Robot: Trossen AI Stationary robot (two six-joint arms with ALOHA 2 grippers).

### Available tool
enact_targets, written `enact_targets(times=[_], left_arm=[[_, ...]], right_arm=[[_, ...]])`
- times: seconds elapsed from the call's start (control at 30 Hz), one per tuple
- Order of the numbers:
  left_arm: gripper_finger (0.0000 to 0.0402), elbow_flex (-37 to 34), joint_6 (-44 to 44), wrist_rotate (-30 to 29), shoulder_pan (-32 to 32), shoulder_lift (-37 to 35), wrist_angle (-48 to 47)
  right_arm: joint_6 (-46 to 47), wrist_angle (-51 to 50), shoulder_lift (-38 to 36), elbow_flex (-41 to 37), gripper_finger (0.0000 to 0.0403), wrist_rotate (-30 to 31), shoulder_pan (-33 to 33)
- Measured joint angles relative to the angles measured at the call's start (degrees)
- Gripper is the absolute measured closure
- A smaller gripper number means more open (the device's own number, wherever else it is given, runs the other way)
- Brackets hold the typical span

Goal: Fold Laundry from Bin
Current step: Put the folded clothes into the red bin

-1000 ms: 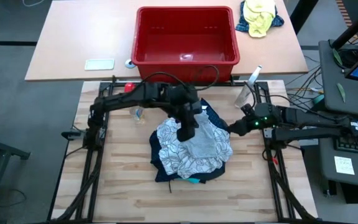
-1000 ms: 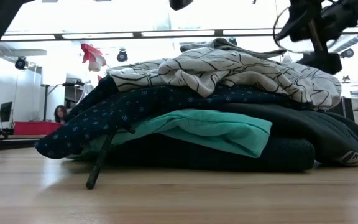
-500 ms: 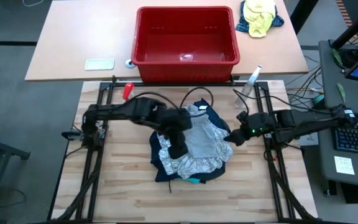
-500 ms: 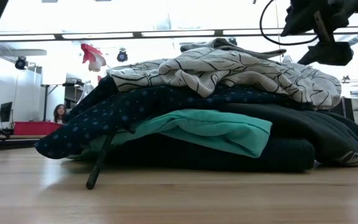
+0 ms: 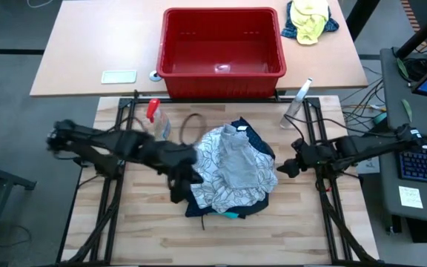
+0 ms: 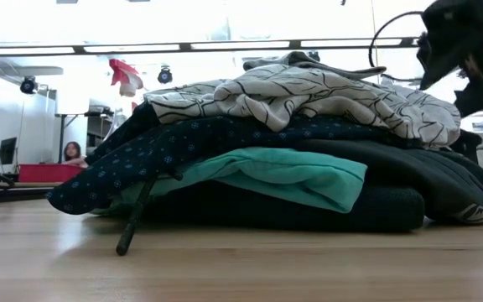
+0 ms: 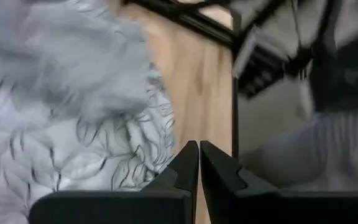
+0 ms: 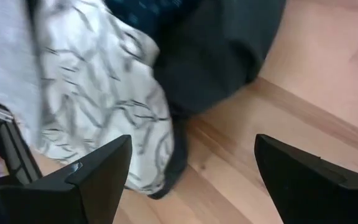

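The low view best shows the bright turquoise garment (image 6: 292, 176) inside the stacked soft laundry pile (image 5: 228, 170) – pale wooden table (image 5: 147, 230). Left gripper (image 7: 199, 163) pinched empty; right gripper (image 8: 191, 171) wide, empty.

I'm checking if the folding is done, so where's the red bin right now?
In the high view the red bin sits on the lighter table at the far side, beyond the pile of laundry on the wooden table, with a yellow-and-blue cloth bundle to its right.
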Motion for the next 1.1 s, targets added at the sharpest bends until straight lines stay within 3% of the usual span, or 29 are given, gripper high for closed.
enact_targets(times=[0.1, 0.2, 0.27, 0.37, 0.43, 0.53, 0.7, 0.83, 0.97, 1.1], left_arm=[[0.0402, -19.0, -15.6, -4.3, -0.9, -8.3, 12.3], [0.0392, -34.1, -34.4, -4.8, -0.9, -13.1, 21.3], [0.0373, -41.8, -40.8, -4.6, -0.8, -16.0, 31.6], [0.0329, -50.3, -43.4, -7.2, -0.9, -18.9, 48.7], [0.0291, -53.3, -43.4, -11.0, -0.8, -20.2, 51.5], [0.0225, -55.0, -45.0, -14.7, -0.7, -21.4, 45.7], [0.0105, -57.4, -52.4, -16.4, -0.6, -21.0, 38.7], [0.0021, -58.7, -52.6, -16.6, -0.6, -20.1, 38.6], [0.0017, -61.1, -52.1, -16.7, -0.3, -19.8, 43.3], [0.0028, -64.8, -52.1, -17.6, 0.4, -18.7, 51.7]], right_arm=[[1.7, 3.6, -1.0, -3.5, 0.0076, 0.0, 0.0], [3.7, 7.0, -1.0, -5.9, 0.0076, 0.0, 0.0], [5.4, 9.1, -1.0, -6.8, 0.0076, 0.0, 0.0], [7.3, 11.1, -1.0, -7.3, 0.0076, 0.0, 0.0], [8.0, 11.8, -1.0, -7.3, 0.0076, 0.0, 0.0], [9.1, 11.7, -1.0, -7.4, 0.0076, 0.0, 0.0], [9.8, 11.6, -0.9, -7.4, 0.0076, 0.0, 0.0], [9.9, 11.5, -0.9, -7.4, 0.0076, 0.0, 0.0], [8.5, 13.2, -1.1, -8.4, 0.0076, 0.0, 0.0], [7.4, 24.0, -1.7, -12.9, 0.0076, 0.0, 0.0]])
